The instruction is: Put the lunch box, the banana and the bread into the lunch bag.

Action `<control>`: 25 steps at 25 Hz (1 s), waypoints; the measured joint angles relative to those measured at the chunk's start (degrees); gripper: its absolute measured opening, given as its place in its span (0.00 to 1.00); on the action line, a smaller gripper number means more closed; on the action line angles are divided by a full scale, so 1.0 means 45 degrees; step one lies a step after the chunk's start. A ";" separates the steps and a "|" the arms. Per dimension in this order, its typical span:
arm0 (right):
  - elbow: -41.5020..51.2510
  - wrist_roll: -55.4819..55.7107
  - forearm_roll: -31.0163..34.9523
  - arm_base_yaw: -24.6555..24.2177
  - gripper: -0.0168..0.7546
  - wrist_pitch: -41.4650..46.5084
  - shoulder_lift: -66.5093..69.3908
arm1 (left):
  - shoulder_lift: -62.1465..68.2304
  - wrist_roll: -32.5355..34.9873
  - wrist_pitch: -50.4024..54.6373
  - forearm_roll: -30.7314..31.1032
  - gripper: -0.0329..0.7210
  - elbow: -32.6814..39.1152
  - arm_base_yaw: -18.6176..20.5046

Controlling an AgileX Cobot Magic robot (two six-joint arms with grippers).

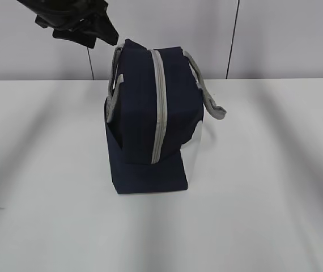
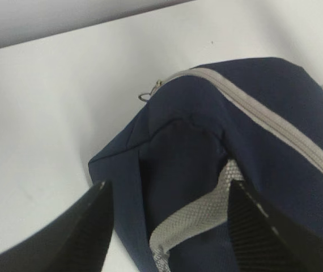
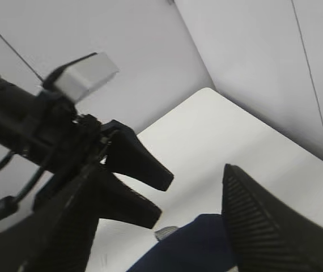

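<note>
Left arm enters exterior view from top left, wrist angled down toward right. Left pincer (image 1: 96, 31) raised at upper left, black, fingers parted; in left wrist view left pincer (image 2: 167, 218) shows two dark fingers (image 2: 90, 218) wide apart at bottom of frame, nothing clamped between them. Right arm not seen in exterior view. Right pincer (image 3: 150, 249) in right wrist view: ribbed black fingers (image 3: 263, 226) spread wide, empty, with left pincer's black fingers in sight beyond.

Lunch bag (image 1: 147, 122) zipped shut; contents hidden. Left gripper (image 1: 102, 29) cut off by top edge in exterior view. Right gripper (image 3: 167, 226) finger bases cropped in its wrist view.
</note>
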 joint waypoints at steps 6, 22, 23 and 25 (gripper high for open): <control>0.1646 0.1015 0.0000 0.0000 0.69 -0.0349 -0.1991 | -0.0294 -0.0184 0.1326 0.0171 0.66 0.0000 0.0083; 0.8003 0.2318 0.0000 0.0000 0.50 -0.0841 -0.6772 | -0.4329 -0.2791 0.3848 0.2934 0.54 0.0611 -0.0343; 0.8437 0.2318 0.0000 0.0000 0.50 -0.0841 -0.7026 | -0.4689 -0.2811 0.3847 0.2960 0.54 0.0948 -0.0398; 0.9425 0.2186 0.0000 0.0000 0.49 -0.0841 -0.7598 | -0.5425 -0.2840 0.3847 0.3013 0.54 0.1818 -0.0477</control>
